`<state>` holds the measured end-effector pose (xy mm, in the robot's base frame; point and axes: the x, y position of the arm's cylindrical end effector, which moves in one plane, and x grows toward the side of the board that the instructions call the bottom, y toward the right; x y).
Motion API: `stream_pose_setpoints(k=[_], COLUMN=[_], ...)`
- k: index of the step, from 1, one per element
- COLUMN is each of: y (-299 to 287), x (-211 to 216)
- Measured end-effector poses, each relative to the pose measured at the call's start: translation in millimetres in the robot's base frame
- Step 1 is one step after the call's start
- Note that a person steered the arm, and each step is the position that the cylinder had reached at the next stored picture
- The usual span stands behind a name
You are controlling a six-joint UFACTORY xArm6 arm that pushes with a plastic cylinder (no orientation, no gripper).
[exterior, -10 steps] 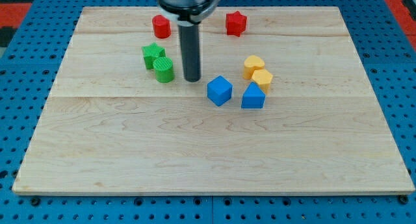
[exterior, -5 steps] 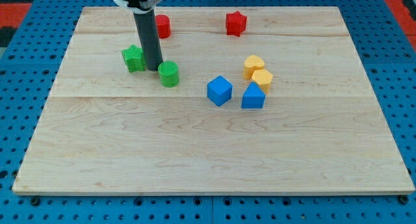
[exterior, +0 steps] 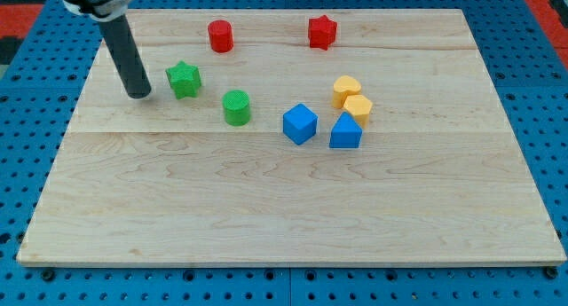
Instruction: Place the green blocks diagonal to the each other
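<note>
A green star block (exterior: 184, 79) lies at the board's upper left. A green cylinder (exterior: 236, 107) lies below and to the right of it, with a gap between them. My tip (exterior: 138, 95) rests on the board just left of the green star, a short way apart from it and not touching.
A red cylinder (exterior: 220, 35) and a red star (exterior: 322, 31) lie near the top edge. A blue cube (exterior: 300, 124) and a blue wedge-like block (exterior: 345, 131) lie at centre right, below two yellow blocks (exterior: 347, 90) (exterior: 358, 109). The wooden board (exterior: 293, 217) sits on blue pegboard.
My tip moved from right of the green pair leftward between them, ending left of the star. The star slid left, the cylinder slid down and right; they are now apart.
</note>
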<state>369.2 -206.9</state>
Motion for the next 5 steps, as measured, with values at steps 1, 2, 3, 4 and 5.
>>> stream_pose_setpoints(k=[1,2,3,4,5], y=[17,24,43,55,70], x=[0,0,-1,-5,-10])
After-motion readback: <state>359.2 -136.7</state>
